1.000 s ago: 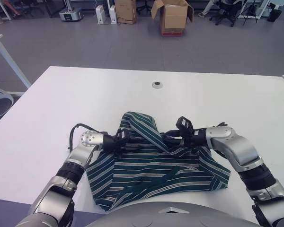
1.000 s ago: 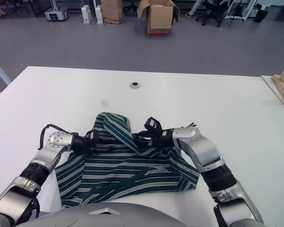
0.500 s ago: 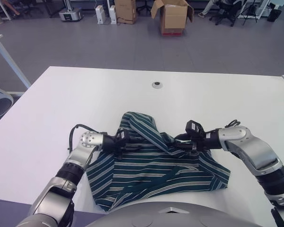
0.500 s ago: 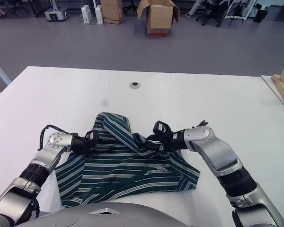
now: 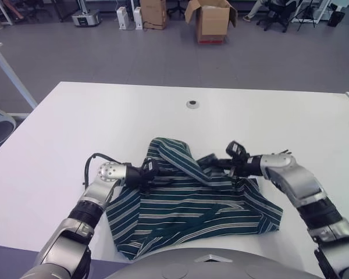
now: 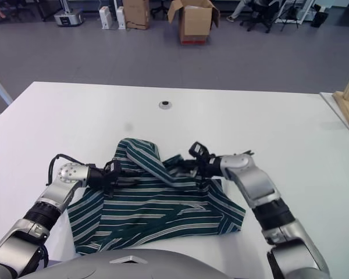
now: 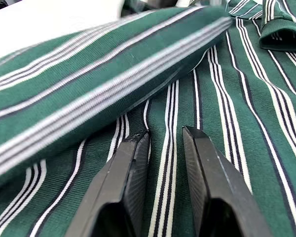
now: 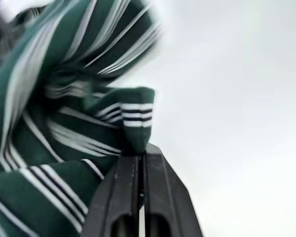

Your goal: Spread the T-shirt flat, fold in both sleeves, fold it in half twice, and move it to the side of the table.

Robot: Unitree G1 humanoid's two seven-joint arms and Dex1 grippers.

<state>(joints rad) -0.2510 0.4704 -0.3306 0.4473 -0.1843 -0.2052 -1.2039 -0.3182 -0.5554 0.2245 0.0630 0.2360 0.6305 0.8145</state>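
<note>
While in the right jaws, 1 T-shirt (image 5: 192,204) cuff (image 8: 136,118).

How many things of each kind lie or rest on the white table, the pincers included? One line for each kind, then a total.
T-shirt: 1
Pincers: 2 (left pincer, right pincer)
Grommet: 1
Total: 4

Blurred T-shirt (image 8: 74,59) folds (right wrist view), outline indistinct

White table (image 5: 75,116): crumpled green striped T-shirt (image 5: 192,215), small round disc (image 5: 192,104).
</note>
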